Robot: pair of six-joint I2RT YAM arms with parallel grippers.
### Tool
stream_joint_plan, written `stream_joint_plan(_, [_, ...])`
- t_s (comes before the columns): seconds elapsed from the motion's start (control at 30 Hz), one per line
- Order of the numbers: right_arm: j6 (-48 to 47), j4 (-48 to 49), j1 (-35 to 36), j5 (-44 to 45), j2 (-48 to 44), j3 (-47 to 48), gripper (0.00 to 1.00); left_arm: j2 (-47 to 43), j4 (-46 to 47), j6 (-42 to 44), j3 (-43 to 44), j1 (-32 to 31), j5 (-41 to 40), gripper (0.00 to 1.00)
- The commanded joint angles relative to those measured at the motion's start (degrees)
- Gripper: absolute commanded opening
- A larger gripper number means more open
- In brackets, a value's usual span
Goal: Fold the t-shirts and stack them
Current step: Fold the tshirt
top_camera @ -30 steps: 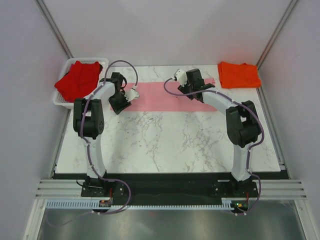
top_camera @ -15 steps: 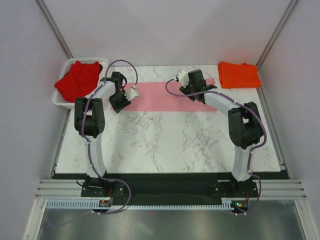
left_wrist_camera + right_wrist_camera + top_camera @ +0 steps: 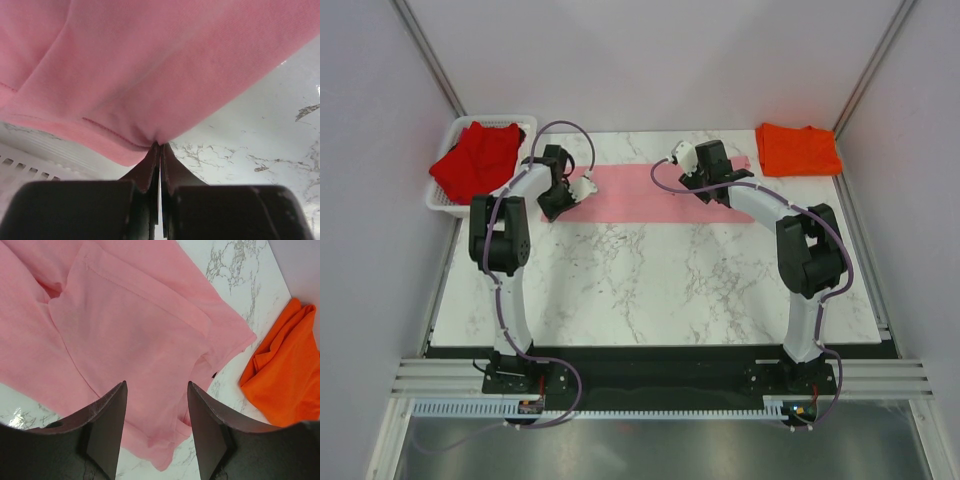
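Observation:
The light pink t-shirt (image 3: 640,193) lies as a long folded strip across the back of the marble table. My left gripper (image 3: 557,206) is at its left end, shut on the hemmed edge of the pink t-shirt (image 3: 150,65), the cloth pinched at the tips of the left gripper (image 3: 160,146). My right gripper (image 3: 701,176) hovers open over the strip's right end; in its wrist view the pink t-shirt (image 3: 125,330) shows between the fingers of the right gripper (image 3: 156,385), which hold nothing. The orange t-shirt (image 3: 798,148) (image 3: 285,380) lies folded at the back right. The deep red t-shirt (image 3: 475,160) sits in the basket.
The white mesh basket (image 3: 445,205) stands on the table's back left corner, close to my left gripper; its wall (image 3: 30,160) shows in the left wrist view. Grey booth walls close in the left, right and back sides. The table (image 3: 650,290) runs to the arm bases.
My left gripper has shut on the pink t-shirt's left edge; it was open before. The right arm has barely moved.

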Motion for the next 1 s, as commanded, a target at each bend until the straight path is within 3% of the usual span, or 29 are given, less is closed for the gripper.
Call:
stream_joint_plan(0.0, [1.2, 0.3, -0.2, -0.1, -4.1, 0.5, 0.6, -5.1, -0.9, -2.0, -4.6, 0.0, 2.1, 0.02])
stream_joint_plan(0.3, [0.9, -2.3, -0.2, 0.7, -7.4, -2.5, 0.6, -23.4, -9.6, 0.1, -19.1, -3.3, 8.0, 0.02])
stream_joint_plan(0.53, [5.6, -9.1, -1.5, -1.6, -3.7, 3.1, 0.6, -30.9, -17.5, -2.1, -28.7, -9.1, 14.3, 0.02])
stream_joint_plan(0.77, [12.7, -18.1, -1.9, -5.5, 5.0, 12.7, 0.59, -34.9, -19.9, -8.3, -34.4, -15.4, 22.2, 0.02])
stream_joint_plan(0.97, [13.3, -19.4, -0.6, -6.3, 8.1, 16.4, 0.59, -34.9, -20.3, -12.5, -35.6, -19.4, 28.7, 0.02])
